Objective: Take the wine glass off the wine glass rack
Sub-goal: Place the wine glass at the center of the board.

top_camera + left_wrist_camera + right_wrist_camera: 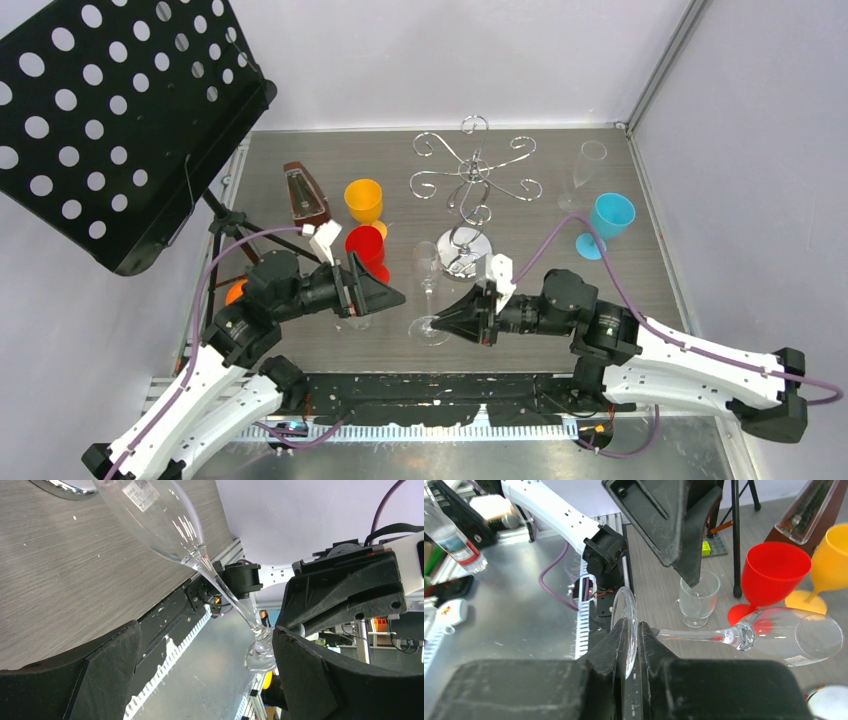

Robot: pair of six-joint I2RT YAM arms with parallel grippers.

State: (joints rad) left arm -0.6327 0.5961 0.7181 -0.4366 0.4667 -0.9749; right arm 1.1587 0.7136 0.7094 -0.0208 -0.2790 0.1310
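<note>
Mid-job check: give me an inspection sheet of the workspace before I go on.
Surface: grey wood-grain table; no spills seen.
Job's things: wine glass rack upright at the back, no glass seen on it; wine glass off it, in front.
Clutter: red cup, orange cup, blue cup, flute, metronome, small tumbler, music stand.
Grippers: right gripper shut on the wine glass's foot; left gripper open, holding nothing.
Cables: purple cable arcs over the table near the blue cup.
Surroundings: pale walls.
</note>
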